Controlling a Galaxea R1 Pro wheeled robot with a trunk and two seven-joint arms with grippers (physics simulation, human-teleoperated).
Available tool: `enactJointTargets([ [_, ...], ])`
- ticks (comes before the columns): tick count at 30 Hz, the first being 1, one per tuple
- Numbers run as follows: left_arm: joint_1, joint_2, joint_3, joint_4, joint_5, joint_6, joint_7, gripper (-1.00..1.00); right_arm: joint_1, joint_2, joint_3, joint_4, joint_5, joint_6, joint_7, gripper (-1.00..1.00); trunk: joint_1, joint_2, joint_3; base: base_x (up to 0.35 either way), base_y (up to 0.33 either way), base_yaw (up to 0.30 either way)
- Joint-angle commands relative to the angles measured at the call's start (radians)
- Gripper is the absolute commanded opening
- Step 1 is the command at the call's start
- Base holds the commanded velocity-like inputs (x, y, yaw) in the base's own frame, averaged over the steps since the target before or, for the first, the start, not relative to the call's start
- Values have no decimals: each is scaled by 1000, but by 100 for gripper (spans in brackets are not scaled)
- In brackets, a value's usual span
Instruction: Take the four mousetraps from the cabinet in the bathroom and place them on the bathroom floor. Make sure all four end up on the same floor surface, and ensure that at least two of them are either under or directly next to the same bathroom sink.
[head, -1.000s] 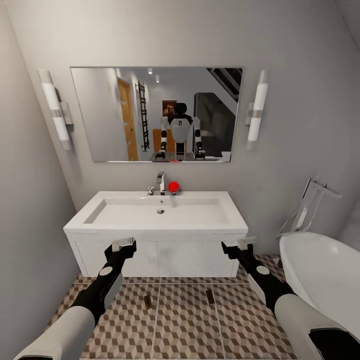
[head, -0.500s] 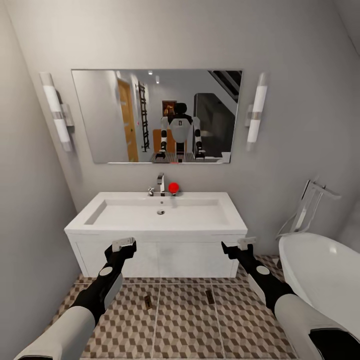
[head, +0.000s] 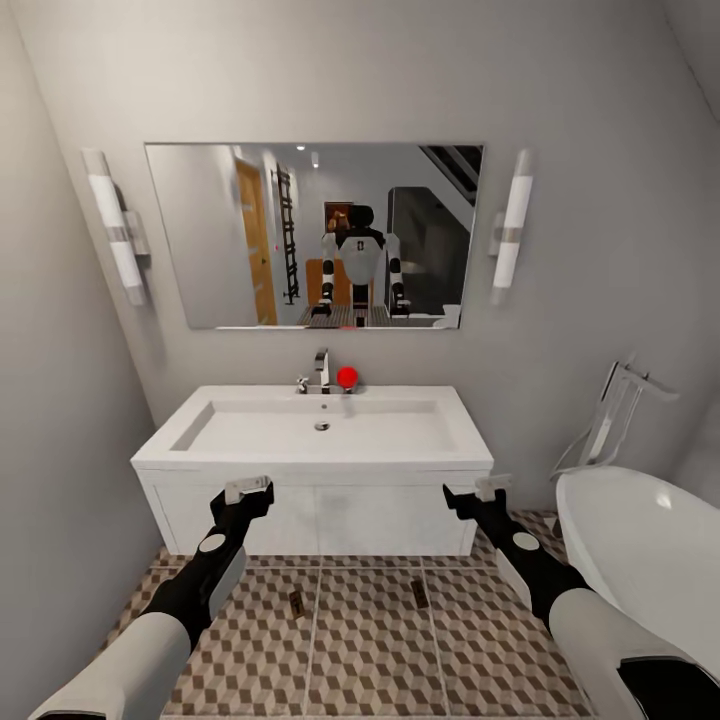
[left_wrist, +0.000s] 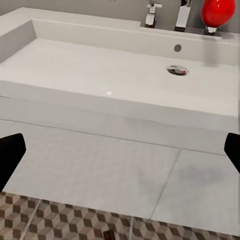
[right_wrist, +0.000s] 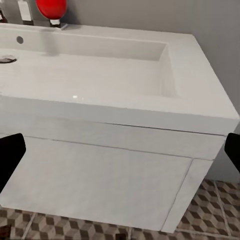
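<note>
Below sink (head: 315, 430): two small brown mousetraps (head: 297, 603) flat on cube-patterned floor (head: 370, 650); both claws released.

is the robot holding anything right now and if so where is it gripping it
Nothing is held. The left claw and the right claw both hover open and empty before the white rectangular sink; two small tan-brown mousetraps lie on the cube-patterned tile floor.

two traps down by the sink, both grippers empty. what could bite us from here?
1. Both mousetraps lie on the tiled floor right in front of the robot; rolling forward could run over or shove them.
2. The bathtub sits close beside the right arm, so turning away may clip it.
</note>
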Motion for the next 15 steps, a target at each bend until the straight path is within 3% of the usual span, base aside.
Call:
enactJointTargets([
  [1, -1, -1, -3, 1, 10, -4, 3, 100, -1, -1, 7, 4, -1, -3, -1, 100, -3, 5, 1, 0, 0, 0],
  [7, 0, 2, 2, 20, 12, -4, 0, 100, 0, -1, 7, 75, 10, -3, -1, 100, -26, 47, 20, 0, 0, 0],
  [15, 2, 2, 3, 274, 19, -39, -1, 100, 4, -1, 7, 249, 51, -6, -2, 100, -46, 82, 36, 0, 0, 0],
])
